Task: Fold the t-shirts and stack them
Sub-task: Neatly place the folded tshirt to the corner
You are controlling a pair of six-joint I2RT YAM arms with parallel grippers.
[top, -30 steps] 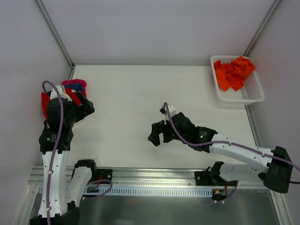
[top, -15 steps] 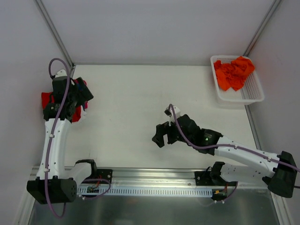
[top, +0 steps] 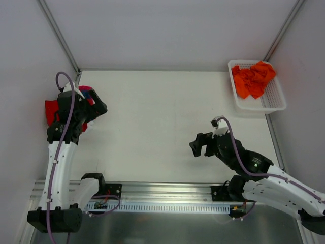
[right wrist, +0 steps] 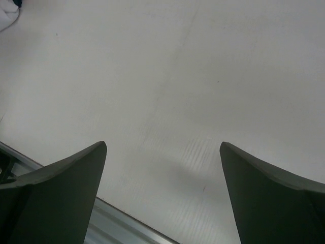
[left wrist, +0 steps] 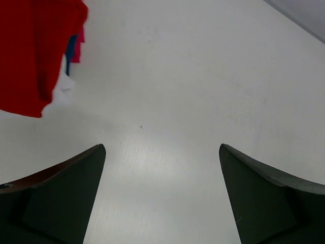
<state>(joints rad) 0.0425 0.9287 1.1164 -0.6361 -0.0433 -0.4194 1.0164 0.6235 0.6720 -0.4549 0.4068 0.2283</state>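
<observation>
A stack of t-shirts lies at the table's far left edge, with a deep red t-shirt [top: 50, 110] [left wrist: 30, 51] on top and pink [top: 84, 89] [left wrist: 77, 47], blue [left wrist: 68, 52] and white [left wrist: 64, 94] edges showing beneath it. My left gripper [top: 98, 107] [left wrist: 161, 148] hovers open just right of the stack, over bare table, holding nothing. Crumpled orange t-shirts [top: 253, 79] fill the white mesh basket [top: 277, 101] at the back right. My right gripper [top: 200, 147] [right wrist: 163, 145] is open and empty above the front middle of the table.
The metal rail [top: 162, 189] [right wrist: 119, 223] runs along the near table edge under the right gripper. Grey walls enclose the table on the left, back and right. A bit of white cloth [right wrist: 7, 18] shows at the right wrist view's top left corner.
The right arm has pulled back to the right, toward its base. The left arm stayed stretched over the stack while its gripper shifted slightly right. Both grippers stay open.
</observation>
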